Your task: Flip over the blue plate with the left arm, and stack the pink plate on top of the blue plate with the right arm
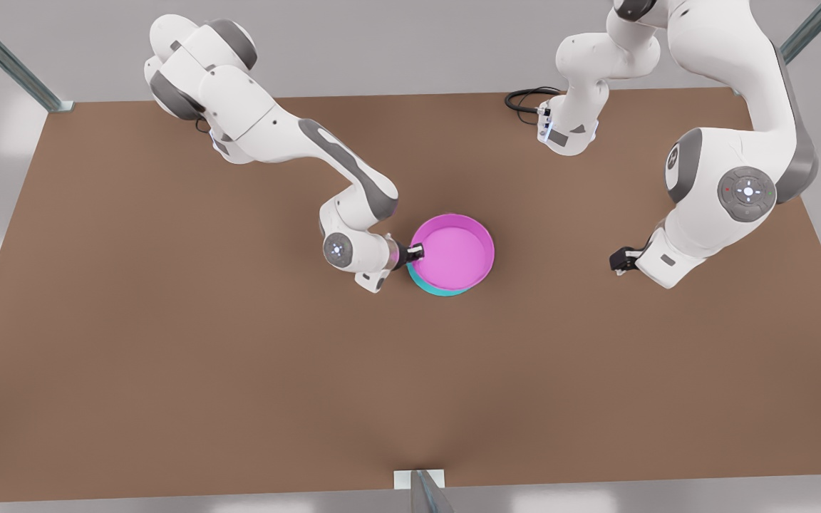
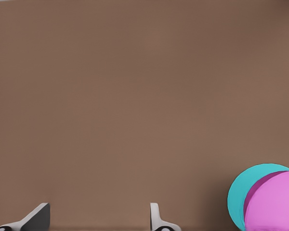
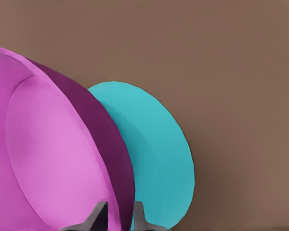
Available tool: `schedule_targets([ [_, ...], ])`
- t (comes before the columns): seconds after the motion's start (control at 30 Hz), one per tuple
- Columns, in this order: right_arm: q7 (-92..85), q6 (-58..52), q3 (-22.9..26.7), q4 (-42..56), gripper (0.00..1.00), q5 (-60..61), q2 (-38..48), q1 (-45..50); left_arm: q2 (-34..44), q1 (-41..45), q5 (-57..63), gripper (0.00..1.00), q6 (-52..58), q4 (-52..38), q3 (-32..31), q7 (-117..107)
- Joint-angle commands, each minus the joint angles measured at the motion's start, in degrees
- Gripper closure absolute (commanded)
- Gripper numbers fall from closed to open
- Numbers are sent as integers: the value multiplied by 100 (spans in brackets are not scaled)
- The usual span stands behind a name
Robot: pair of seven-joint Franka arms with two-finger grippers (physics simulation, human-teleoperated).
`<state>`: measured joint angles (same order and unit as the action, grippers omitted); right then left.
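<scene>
Front view: stacking step, near done. Right gripper [image 1: 416,251] pinching rim of pink plate [image 1: 453,251], held tilted just above blue plate [image 1: 430,285]. Left gripper [image 1: 617,261] parked well apart, empty. Cable [image 1: 524,98] far off; brown table [image 1: 168,356].

Left wrist view: fingers [image 2: 155,215] spread wide, holding nothing.

Right wrist view: fingers [image 3: 97,216] clamped on pink rim. Next, judged: lower onto blue plate, release, lift away without dragging.

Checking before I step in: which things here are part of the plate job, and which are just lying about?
Part of the job:
- pink plate, held just above the blue plate
- blue plate, underneath
- right gripper, shut on the pink plate's rim
- left gripper, open, waiting off to the front view's right

Lying about:
- black cable at the table's far edge
</scene>
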<state>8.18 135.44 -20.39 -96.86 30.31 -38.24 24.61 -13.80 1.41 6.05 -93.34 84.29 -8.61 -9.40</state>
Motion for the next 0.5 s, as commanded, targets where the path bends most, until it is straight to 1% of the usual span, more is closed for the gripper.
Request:
schedule_targets([
  [0.0, -1, 0, 0, 1, 0, 1, 0, 0, -8, 0, 1, 0, 0, 0, 0, 0],
  [0.2, -27, -140, 17, 80, 0, -104, 62, -184, 0, 0, 1, 0, 0, 0, 0, 0],
  [0.23, -27, -744, 35, 290, 0, -209, 438, -535, 9, 0, 1, 0, 0, 0, 0, -9],
  [0.27, -27, -1938, 35, 973, 0, -1155, 676, -1044, 9, 0, 1, 0, 0, 0, 0, -9],
  [0.3, -27, -3178, 44, 1826, 0, -1974, 721, -1527, 9, 0, 1, 0, 0, 0, 0, -9],
  [0.33, -132, -3480, 507, 2031, 0, -2660, 931, -1687, 9, 0, 1, 0, 0, 0, 0, -9],
  [0.37, -448, -3770, 1274, 2022, 0, -2758, 1274, -1845, 9, 0, 1, 0, 0, 0, 0, -17],
  [0.4, -1020, -3902, 1327, 1908, 0, -3231, 1731, -2250, 9, 0, 1, 0, 0, 0, 0, -18],
  [0.43, -986, -4095, 1327, 1627, 0, -3822, 2206, -2294, 9, 0, 1, 0, 0, 0, 0, -18],
  [0.47, -933, -4192, 1318, 1556, 0, -3743, 2268, -2461, 9, 0, 1, 0, 0, 0, 0, -26],
])
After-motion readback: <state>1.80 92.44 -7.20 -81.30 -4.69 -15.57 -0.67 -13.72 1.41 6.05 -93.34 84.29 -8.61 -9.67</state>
